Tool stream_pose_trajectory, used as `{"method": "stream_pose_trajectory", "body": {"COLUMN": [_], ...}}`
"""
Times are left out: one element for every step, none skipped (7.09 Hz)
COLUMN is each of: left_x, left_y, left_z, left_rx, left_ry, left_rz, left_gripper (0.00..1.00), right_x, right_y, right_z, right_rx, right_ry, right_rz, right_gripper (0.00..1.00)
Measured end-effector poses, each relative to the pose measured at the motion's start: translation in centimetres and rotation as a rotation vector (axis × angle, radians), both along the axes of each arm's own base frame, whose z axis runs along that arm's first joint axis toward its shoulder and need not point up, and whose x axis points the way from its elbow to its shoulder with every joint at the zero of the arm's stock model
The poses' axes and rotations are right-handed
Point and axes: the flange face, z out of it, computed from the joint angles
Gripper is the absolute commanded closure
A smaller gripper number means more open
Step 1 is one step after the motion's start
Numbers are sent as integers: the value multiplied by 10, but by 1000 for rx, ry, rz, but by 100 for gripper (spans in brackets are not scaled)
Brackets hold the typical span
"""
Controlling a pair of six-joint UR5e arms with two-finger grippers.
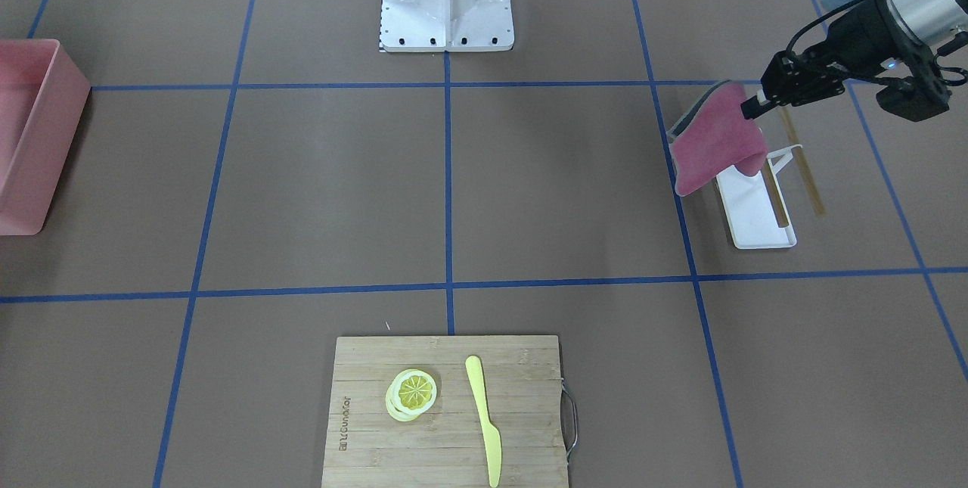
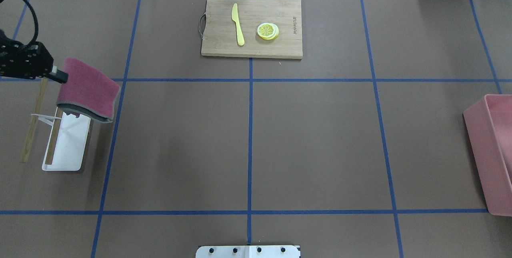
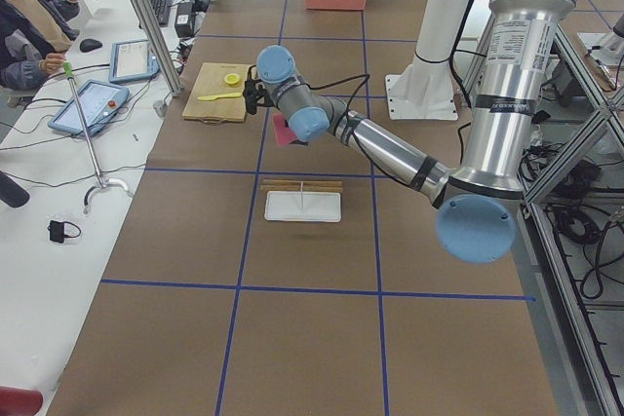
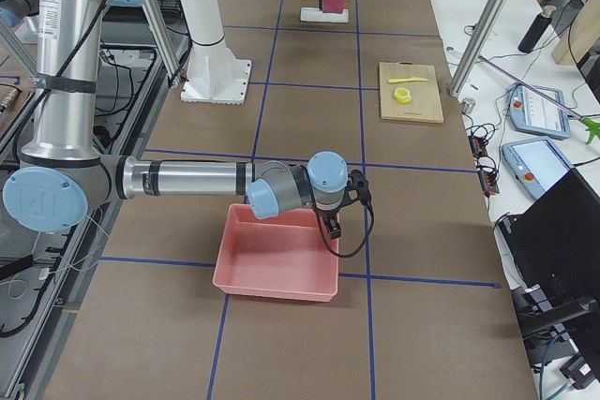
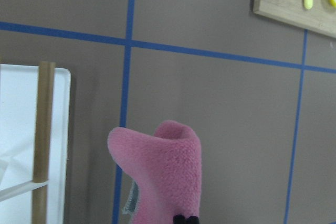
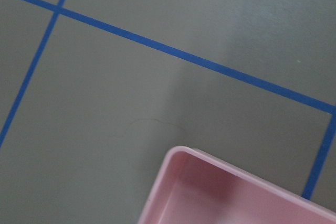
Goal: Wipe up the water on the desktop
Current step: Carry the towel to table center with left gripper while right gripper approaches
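Observation:
The desktop (image 2: 312,138) is a brown surface crossed by blue tape lines; I see no clear water on it. My left gripper (image 2: 60,76) is shut on the edge of a pink cloth (image 2: 88,90) and holds it in the air, hanging over the far end of a white towel rack (image 2: 66,142). The cloth also shows in the front view (image 1: 718,140) and in the left wrist view (image 5: 168,171). My right gripper (image 4: 333,222) shows only in the right side view, above the pink bin's (image 4: 277,264) far rim; it is open.
The rack has a white tray and wooden rods (image 1: 803,170). A bamboo cutting board (image 2: 252,26) at the far middle carries a yellow knife (image 2: 238,24) and lemon slices (image 2: 268,31). The pink bin (image 2: 494,154) stands at the right edge. The robot's base (image 1: 446,0) is at the middle of the near edge.

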Motion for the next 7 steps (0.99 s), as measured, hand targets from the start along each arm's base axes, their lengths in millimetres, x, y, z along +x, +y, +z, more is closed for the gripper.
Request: {"method": "stream_pose_trajectory", "body": {"left_x": [23, 60, 100, 136, 165, 197, 225], "left_y": [-10, -15, -19, -20, -18, -13, -12], "left_z": [-46, -88, -124, -157, -185, -211, -235], "left_rx": [-48, -87, -109, -126, -137, -151, -176], "left_ry": [33, 50, 53, 48, 33, 18, 14], "left_rz": [-7, -15, -45, -76, -102, -134, -164], "left_gripper": [100, 100, 100, 100, 100, 100, 100], "right_x": [-25, -60, -97, -133, -162, -189, -220], "right_y": [0, -4, -14, -20, -16, -4, 10], "right_z": [-19, -48, -82, -122, -162, -205, -245], "right_rx": [25, 30, 22, 36, 56, 61, 85], "right_ry": [-40, -93, -139, -173, -207, -251, -291], "right_rz": [8, 34, 60, 72, 81, 95, 109], "right_gripper": [0, 0, 0, 0, 0, 0, 0]}}
